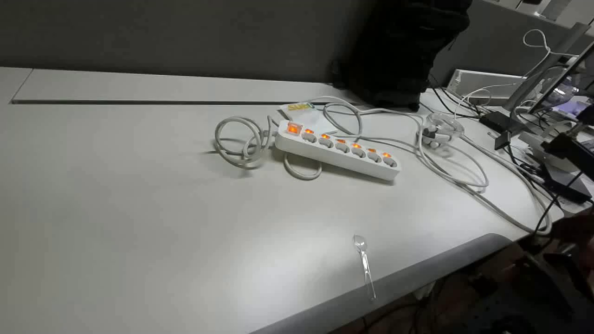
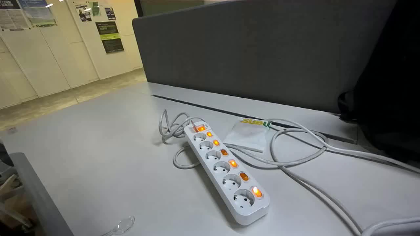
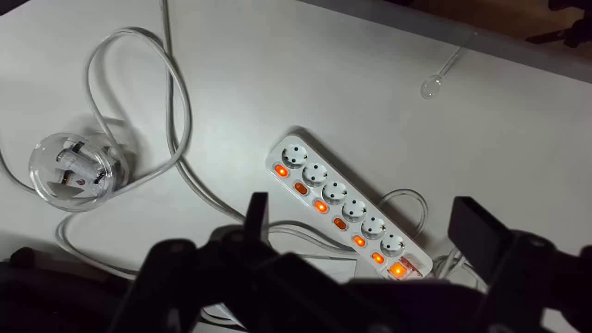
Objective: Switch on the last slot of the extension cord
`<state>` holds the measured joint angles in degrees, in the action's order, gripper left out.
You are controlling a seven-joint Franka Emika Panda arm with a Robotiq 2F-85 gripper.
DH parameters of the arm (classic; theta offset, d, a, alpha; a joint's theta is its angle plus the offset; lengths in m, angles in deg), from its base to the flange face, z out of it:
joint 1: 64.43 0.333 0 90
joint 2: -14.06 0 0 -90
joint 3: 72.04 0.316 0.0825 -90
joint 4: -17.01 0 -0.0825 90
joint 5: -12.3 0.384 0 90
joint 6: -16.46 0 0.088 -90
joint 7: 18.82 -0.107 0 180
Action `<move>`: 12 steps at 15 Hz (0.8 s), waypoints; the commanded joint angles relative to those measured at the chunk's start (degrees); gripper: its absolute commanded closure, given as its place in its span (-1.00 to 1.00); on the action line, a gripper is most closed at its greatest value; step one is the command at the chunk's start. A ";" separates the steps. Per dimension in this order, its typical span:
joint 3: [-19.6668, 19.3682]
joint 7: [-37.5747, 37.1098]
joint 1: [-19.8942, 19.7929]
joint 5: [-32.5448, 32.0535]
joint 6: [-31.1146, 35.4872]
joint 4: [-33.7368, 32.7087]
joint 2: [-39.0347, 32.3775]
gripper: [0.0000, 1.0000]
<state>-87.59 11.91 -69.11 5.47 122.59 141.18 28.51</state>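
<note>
Taking stock from afar, I found the extension cord lying on the desk, right of centre and toward the far side in an exterior view, slanting from the main switch at its far left end to the last slot at its near right end. The last slot's switch glowed orange in both exterior views, and the wrist view agreed, so I judged the switching-on itself to be done. Counting from the opposite end would not have changed that: the first slot's switch, beside the main one, was lit too. The second-from-last switch and the fourth-from-last switch were dark, but the task asked nothing of them, so I counted neither as work left over. In the wrist view my claw stood wide, its fingers well apart and gripping nothing, and in neither exterior view did it touch the cord. As far as I could tell, the claw was already well clear, and I had to keep it from brushing the last slot's switch, since a press there would probably have turned it off.
</note>
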 commanded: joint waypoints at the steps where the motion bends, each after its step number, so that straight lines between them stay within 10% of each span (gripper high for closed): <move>1: 0.88 0.20 -0.95 0.24 -0.10 -0.08 -0.12 -1.00; 12: 0.94 0.20 -1.00 0.24 -0.09 0.42 -0.76 -1.00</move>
<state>-87.58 11.91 -69.10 5.47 122.59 141.69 27.83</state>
